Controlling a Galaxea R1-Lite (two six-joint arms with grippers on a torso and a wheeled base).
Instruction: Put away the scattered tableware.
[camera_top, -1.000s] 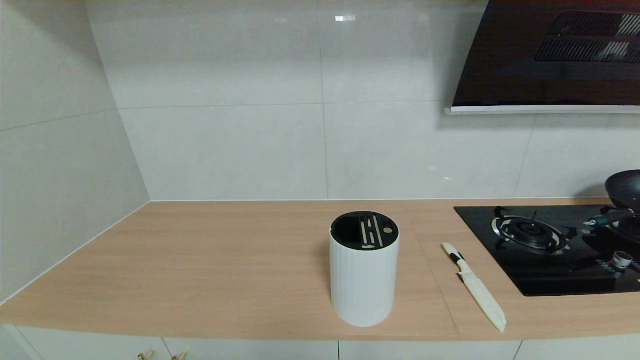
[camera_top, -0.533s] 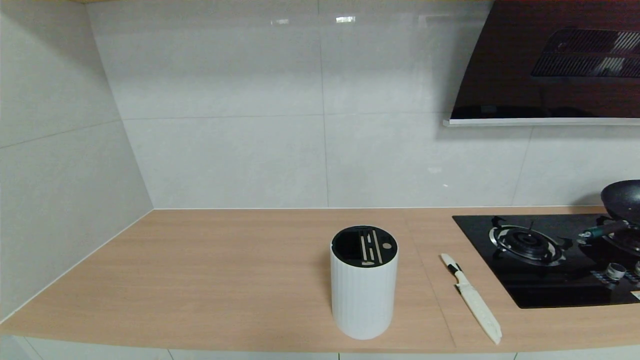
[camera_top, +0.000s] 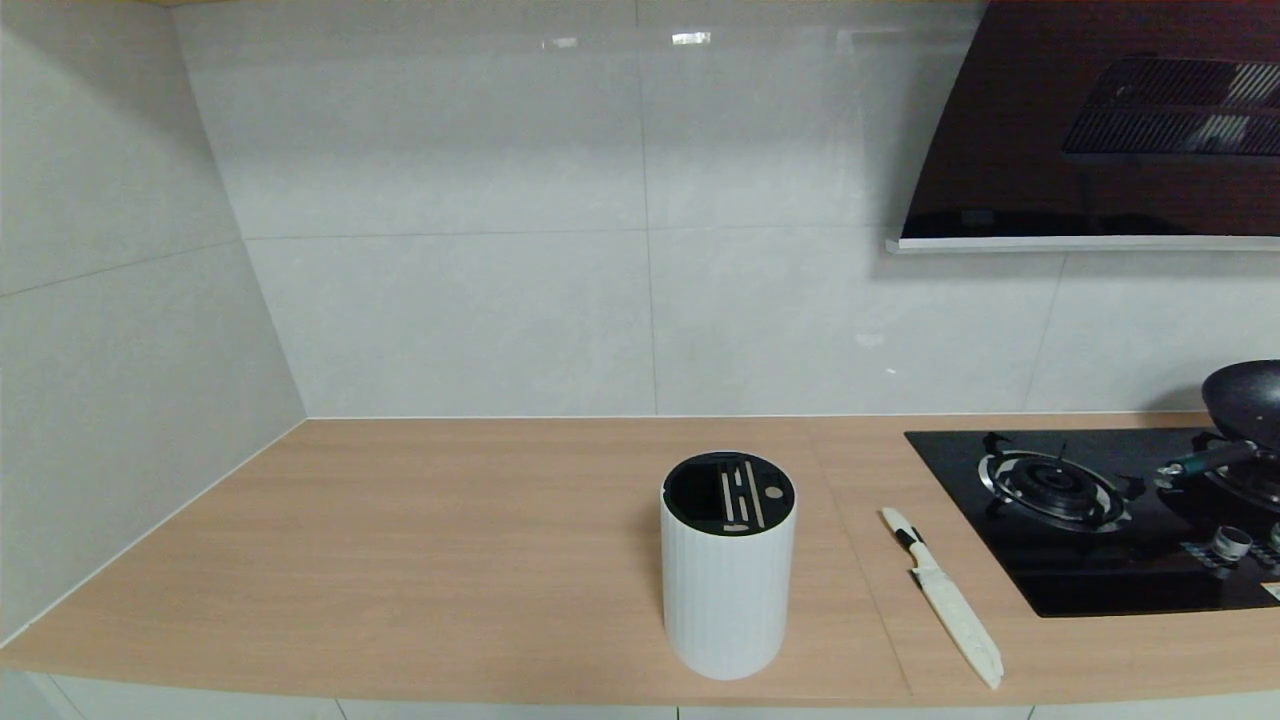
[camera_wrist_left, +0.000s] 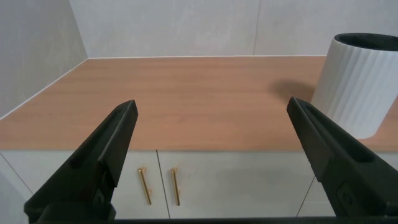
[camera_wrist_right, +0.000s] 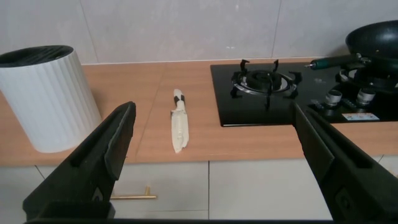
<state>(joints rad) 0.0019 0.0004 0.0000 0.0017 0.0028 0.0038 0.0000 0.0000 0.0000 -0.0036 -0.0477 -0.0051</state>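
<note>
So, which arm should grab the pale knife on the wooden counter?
Right, probably: the cream-bladed knife lies right of the white ribbed holder, straight ahead of the open right gripper.

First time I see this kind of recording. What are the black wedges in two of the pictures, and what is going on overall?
This is a two-armed robot facing a kitchen counter. The wide picture comes from a camera on its head, looking forward and down. The other two come from cameras on its wrists; the black wedges are each gripper's jaws. The left gripper and the right gripper both have open jaws and hold nothing. On the wooden counter stands a white ribbed holder with slots in its black top. To its right a knife lies flat, between the holder and a black gas stove carrying a dark pan. The knife probably belongs in the holder.
</note>
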